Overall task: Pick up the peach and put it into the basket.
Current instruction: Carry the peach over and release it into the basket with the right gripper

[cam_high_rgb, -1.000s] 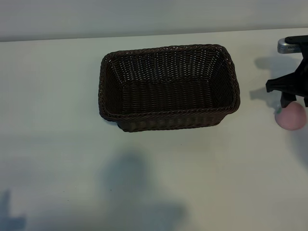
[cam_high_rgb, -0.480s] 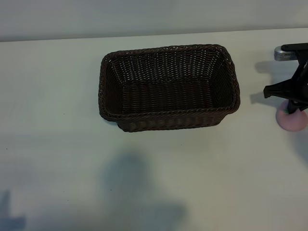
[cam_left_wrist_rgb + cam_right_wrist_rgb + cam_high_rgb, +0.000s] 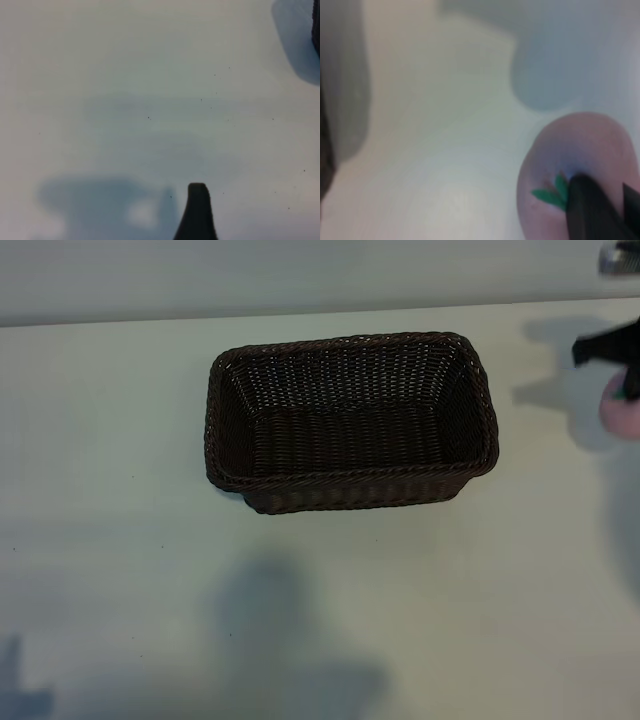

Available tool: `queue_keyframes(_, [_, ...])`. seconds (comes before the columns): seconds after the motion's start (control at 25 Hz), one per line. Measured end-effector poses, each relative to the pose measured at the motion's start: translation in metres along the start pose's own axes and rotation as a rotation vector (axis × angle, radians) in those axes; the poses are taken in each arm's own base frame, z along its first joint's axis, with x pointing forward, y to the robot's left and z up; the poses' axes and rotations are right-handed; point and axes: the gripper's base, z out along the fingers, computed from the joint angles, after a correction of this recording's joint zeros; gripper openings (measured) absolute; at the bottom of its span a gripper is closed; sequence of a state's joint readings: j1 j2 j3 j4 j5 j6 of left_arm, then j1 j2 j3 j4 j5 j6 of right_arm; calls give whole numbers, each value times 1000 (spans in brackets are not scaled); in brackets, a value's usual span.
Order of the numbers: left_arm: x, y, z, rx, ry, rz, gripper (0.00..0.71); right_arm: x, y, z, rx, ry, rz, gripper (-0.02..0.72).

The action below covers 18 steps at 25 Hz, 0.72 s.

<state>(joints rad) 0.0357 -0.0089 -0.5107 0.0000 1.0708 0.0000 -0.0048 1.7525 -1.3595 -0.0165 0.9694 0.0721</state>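
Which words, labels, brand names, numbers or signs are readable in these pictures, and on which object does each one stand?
None: no view shows any writing.
The basket, the peach with its green leaf mark, the right tool and the table all carry no text or number.

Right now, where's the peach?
In the exterior view the peach is at the far right edge, right of the basket, held in the right hand and lifted off the table.

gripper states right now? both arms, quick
Left gripper: open, holding nothing.
Right gripper: shut on the peach, lifted off the table to the right of the basket.
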Motion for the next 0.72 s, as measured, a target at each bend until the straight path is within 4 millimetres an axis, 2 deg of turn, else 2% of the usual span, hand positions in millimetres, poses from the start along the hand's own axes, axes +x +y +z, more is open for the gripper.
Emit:
queue_keyframes(0.16, [0,0,0,0,0,0,596,-8,0,-23,-2,-27,-3,47])
queue_keyframes(0.36, [0,0,0,0,0,0,596,-13,6,-33,-67,-35,-2,47])
queue_keyframes(0.52, [0,0,0,0,0,0,596,-12,26,-37,-122,-30,-57,47])
queue_keyframes(0.72, [0,0,0,0,0,0,596,-6,67,-40,-164,-29,-164,47])
